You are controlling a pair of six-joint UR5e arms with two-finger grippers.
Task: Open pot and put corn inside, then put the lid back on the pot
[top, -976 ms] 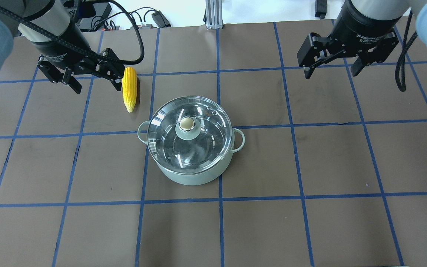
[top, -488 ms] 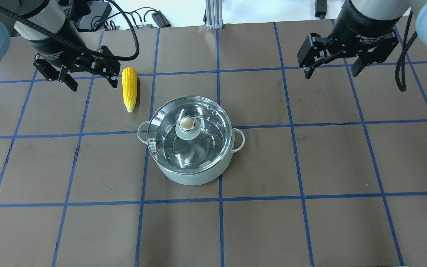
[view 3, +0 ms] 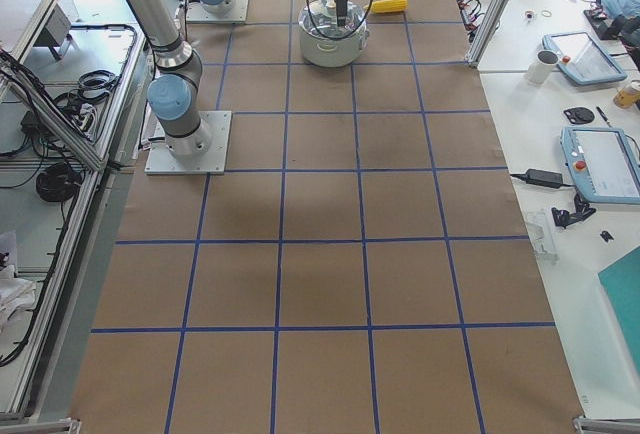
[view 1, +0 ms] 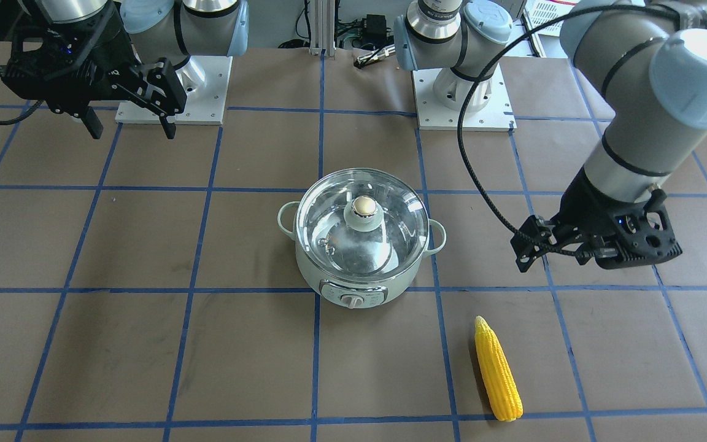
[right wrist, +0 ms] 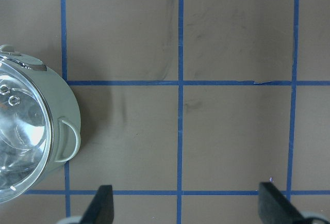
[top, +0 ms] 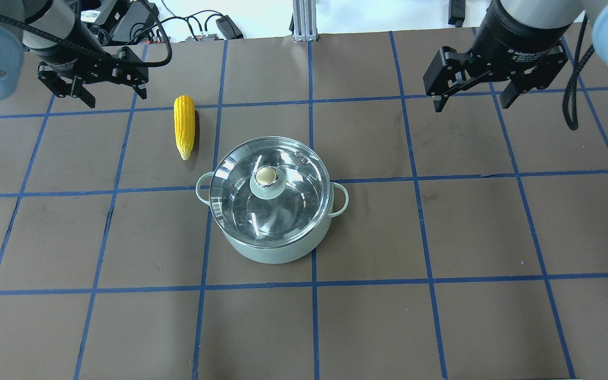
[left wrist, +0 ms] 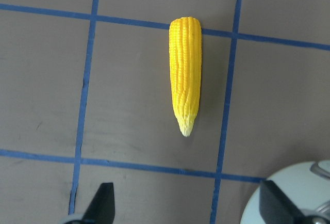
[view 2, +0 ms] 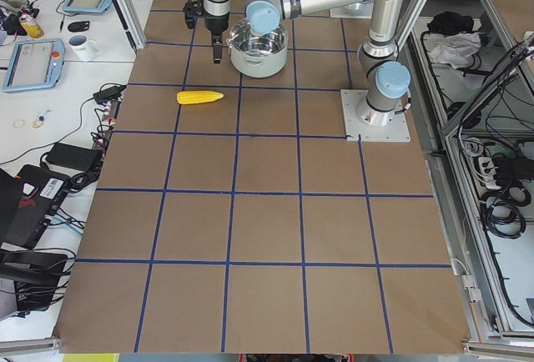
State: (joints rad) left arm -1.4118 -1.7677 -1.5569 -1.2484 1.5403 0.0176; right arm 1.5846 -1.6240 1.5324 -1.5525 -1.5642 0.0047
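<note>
The pale mint-green pot (top: pixel 271 249) stands at the middle of the table with the glass lid (top: pixel 240 196) shut on it, beige knob (top: pixel 266 174) on top. Its dial panel faces the front-facing camera (view 1: pixel 353 295). The yellow corn (top: pixel 184 126) lies on the table to the pot's far left, tapered tip toward the pot. My left gripper (top: pixel 116 97) is open and empty, above the table left of the corn's thick end. Its wrist view shows the corn (left wrist: pixel 185 74) ahead of the open fingers. My right gripper (top: pixel 470 105) is open and empty, far right of the pot (right wrist: pixel 31 141).
The table is brown with a blue tape grid. Two arm base plates (view 1: pixel 172 92) (view 1: pixel 464 98) sit on the robot's side. Cables and electronics (top: pixel 219 24) and an aluminium post (top: pixel 304 21) lie past the far edge.
My left gripper has come down toward the corn, moving left and toward the far edge in the overhead view. The corn, pot, lid and right arm have not moved.
</note>
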